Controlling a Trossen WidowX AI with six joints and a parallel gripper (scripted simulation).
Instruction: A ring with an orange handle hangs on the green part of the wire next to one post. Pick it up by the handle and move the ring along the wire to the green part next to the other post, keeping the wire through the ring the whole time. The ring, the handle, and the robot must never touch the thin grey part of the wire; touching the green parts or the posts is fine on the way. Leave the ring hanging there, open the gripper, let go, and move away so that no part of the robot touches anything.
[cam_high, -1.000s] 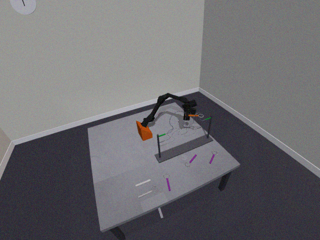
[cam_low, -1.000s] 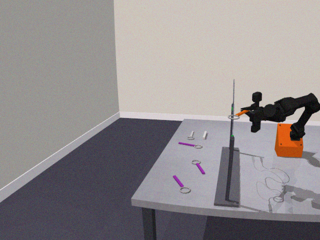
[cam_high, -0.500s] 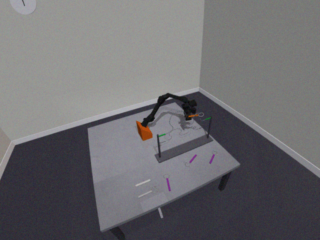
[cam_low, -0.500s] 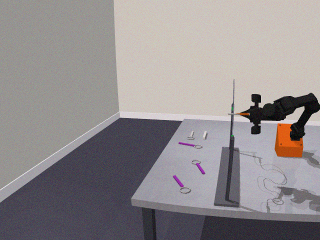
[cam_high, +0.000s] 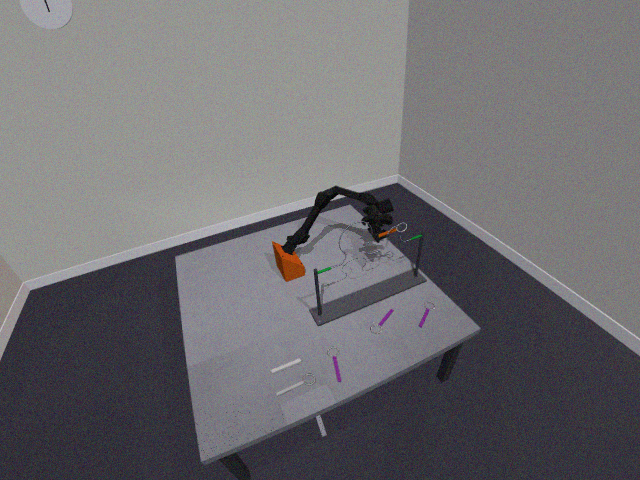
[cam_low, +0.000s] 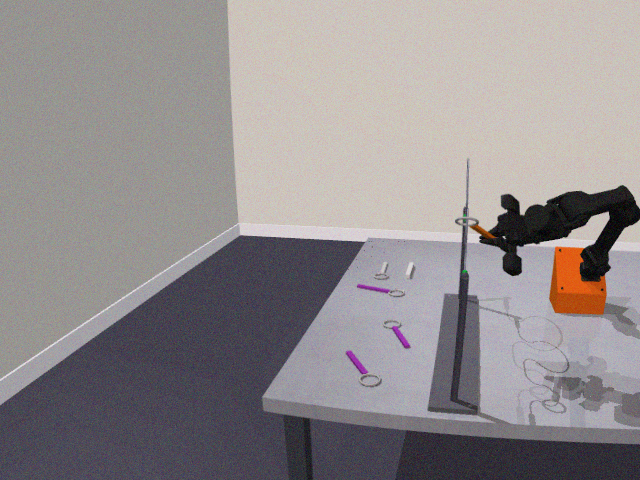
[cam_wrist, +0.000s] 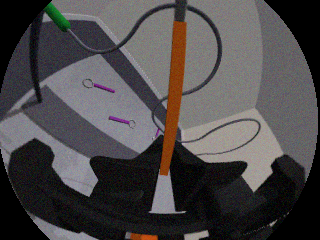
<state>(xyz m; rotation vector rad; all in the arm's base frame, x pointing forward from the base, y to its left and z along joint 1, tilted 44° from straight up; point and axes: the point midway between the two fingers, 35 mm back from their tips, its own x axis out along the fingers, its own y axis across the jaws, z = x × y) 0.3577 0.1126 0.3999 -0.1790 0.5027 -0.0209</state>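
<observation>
My gripper is shut on the orange handle of the ring. I hold the ring in the air near the far right post, close to its green wire part. In the exterior view the ring sits around the line of the wire and posts, with the handle running back to the gripper. In the wrist view the handle points away from me, a green wire end lies at the upper left, and the ring is seen edge-on at the handle's tip. The other green part is by the near left post.
The posts stand on a dark base plate. Purple-handled rings and white pieces lie on the table in front of it. The orange robot base stands behind the left post.
</observation>
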